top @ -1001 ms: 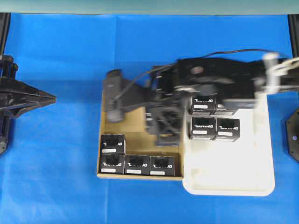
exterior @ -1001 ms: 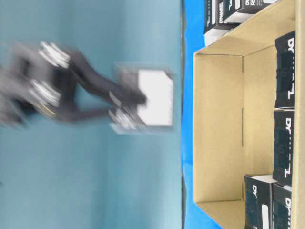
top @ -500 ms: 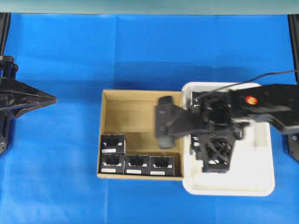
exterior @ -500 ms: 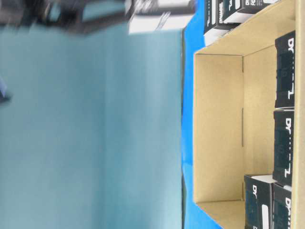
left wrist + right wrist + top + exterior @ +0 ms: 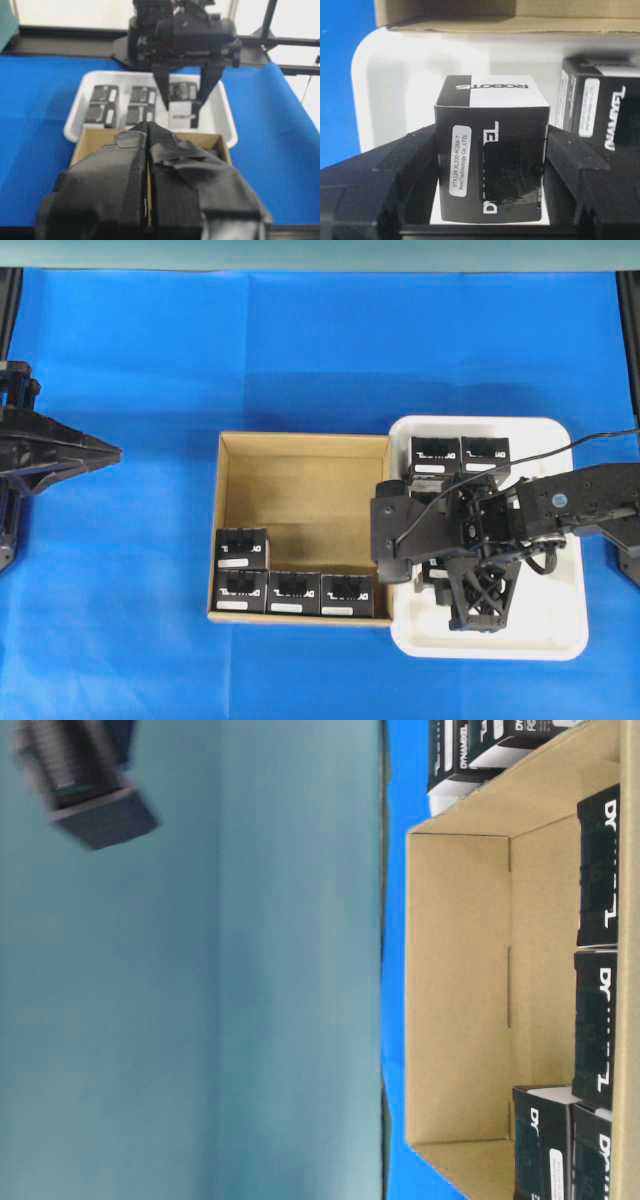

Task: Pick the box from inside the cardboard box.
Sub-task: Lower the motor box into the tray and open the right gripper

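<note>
Jaws, right: right gripper clamped on a small black cube-like carton with white label strip, one finger on each side face, box upright between them.
Jaws, left: left gripper pressed together, nothing between, parked at the left edge of the worktop, well apart from everything.
Held box location: over the white rounded plastic tray, near its wall on the brown-carton side; in the overhead view the arm hides it. Touching the tray floor or just above it: cannot tell.
Held box seen from left wrist: black box with white face between the two dark fingers, above the tray.
Cardboard box: large brown corrugated cardboard carton, low walls, just beside the tray, touching it along one side.
Inside carton: four black boxes, three in a row along the near wall, one more stacked in the left corner row; rest of the floor bare cardboard.
Tray contents: two black boxes side by side at the far wall; others under the arm, count unclear.
Worktop: blue cloth.
</note>
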Controlling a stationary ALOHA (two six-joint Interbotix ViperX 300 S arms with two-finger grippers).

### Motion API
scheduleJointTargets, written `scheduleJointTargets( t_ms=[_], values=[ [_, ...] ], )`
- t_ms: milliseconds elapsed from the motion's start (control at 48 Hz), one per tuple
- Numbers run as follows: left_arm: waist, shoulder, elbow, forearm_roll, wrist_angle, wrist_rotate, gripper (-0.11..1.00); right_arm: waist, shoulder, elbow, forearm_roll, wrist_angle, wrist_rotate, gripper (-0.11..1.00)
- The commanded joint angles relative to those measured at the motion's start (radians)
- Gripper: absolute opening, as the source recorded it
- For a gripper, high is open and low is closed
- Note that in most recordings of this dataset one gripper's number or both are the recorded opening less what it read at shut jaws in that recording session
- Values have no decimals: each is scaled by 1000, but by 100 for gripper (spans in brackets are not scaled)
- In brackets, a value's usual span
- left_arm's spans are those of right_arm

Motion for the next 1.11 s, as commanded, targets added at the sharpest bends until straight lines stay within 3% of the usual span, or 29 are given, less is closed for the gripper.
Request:
scheduleJointTargets(
  t_ms=[0,250,1084],
  values=[
    [-3,8,-32,2,-11,-2,-5,2,12,26,3,-37,2,61],
    [-5,9,-31,2,-12,-3,-5,-3,38,55,-9,-120,0,61],
    [-8,26,-32,2,-15,-3,-5,-52,98,51,-32,-141,-2,61]
  ],
)
